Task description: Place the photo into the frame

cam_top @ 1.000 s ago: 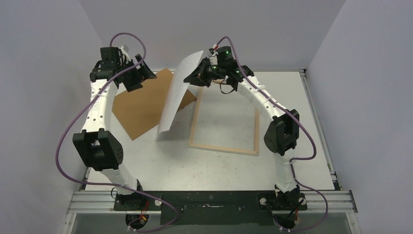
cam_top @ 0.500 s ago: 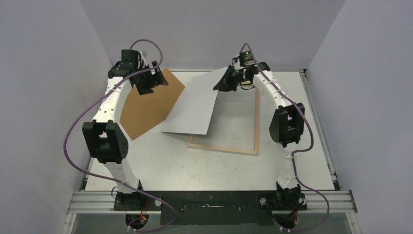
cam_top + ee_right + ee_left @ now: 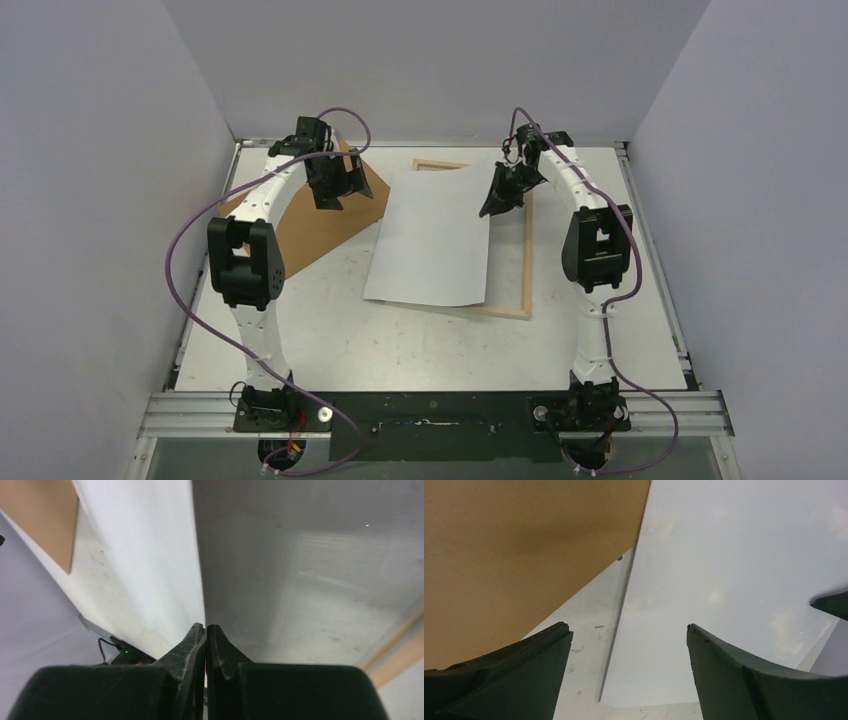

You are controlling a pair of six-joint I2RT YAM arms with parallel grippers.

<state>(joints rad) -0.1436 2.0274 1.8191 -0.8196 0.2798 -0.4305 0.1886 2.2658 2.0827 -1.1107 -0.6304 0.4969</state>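
Observation:
The photo (image 3: 430,240) shows only a plain white face and lies almost flat over the left part of the frame (image 3: 527,255), covering its left rim. The frame's pale wood rim shows at the back, the right and the front right corner. My right gripper (image 3: 497,205) is shut on the photo's right edge; the right wrist view has the jaws (image 3: 205,626) pinched on the sheet (image 3: 150,540) edge-on, with the frame rim (image 3: 400,650) beyond. My left gripper (image 3: 340,190) hangs open and empty near the photo's left edge (image 3: 734,570), fingers (image 3: 549,645) wide apart.
A plain brown hardboard sheet (image 3: 310,225) lies at the back left, partly under the left arm, and also fills the upper left of the left wrist view (image 3: 499,545). Grey walls close the table on three sides. A metal rail (image 3: 440,410) runs along the near edge.
The right gripper has swung the photo from hanging upright down and to the right, onto the frame. The left arm has moved right, towards the photo's left edge.

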